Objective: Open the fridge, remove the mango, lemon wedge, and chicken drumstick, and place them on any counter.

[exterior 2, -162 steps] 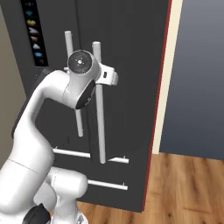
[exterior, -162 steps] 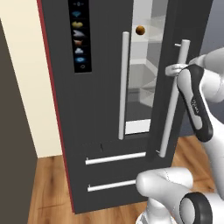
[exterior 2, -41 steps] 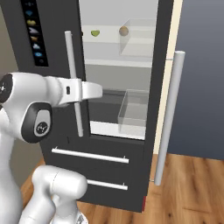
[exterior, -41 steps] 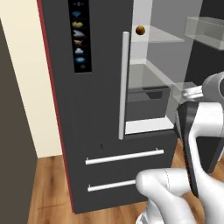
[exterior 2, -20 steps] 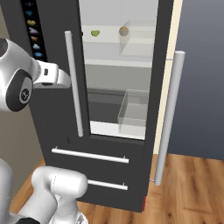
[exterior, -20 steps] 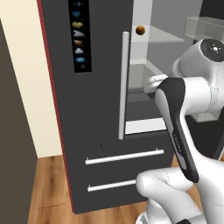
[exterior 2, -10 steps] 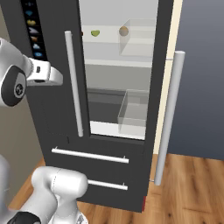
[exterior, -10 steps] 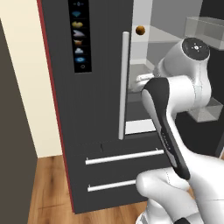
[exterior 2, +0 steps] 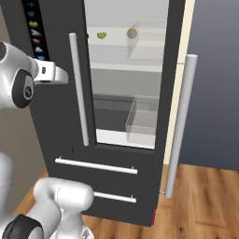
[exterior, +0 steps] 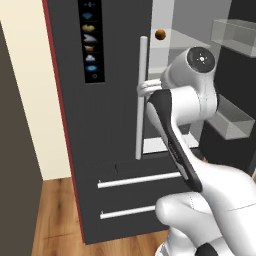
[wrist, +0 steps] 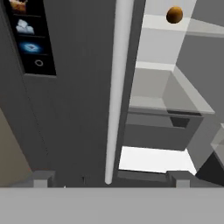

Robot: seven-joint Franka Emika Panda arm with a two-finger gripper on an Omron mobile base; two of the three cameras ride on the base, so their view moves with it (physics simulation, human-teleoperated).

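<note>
**Right Door Open: Clear the Left Handle, Then Reach the Top Shelf**

The fridge [exterior 2: 56, 116] stands with its right door swung wide; the left door is closed. The gripper [wrist: 109, 177] sits at the left door's handle [exterior: 141, 95], fingers spread wide, the bar still ahead of them and gripping nothing.

On the top shelf [exterior 2: 126, 44] lie a round orange-brown item, probably the mango [exterior: 160, 34], at 1 o'clock in the hand view, and the lemon wedge [exterior 2: 101, 35]. A tan item [exterior 2: 132, 32] beside the wedge may be the chicken drumstick; this cannot be confirmed.

Recommended procedure: keep the fingers spread, draw straight back from the bar, rise to shelf level, then approach one item squarely, avoiding the clear bin [exterior 2: 144, 119].
</note>
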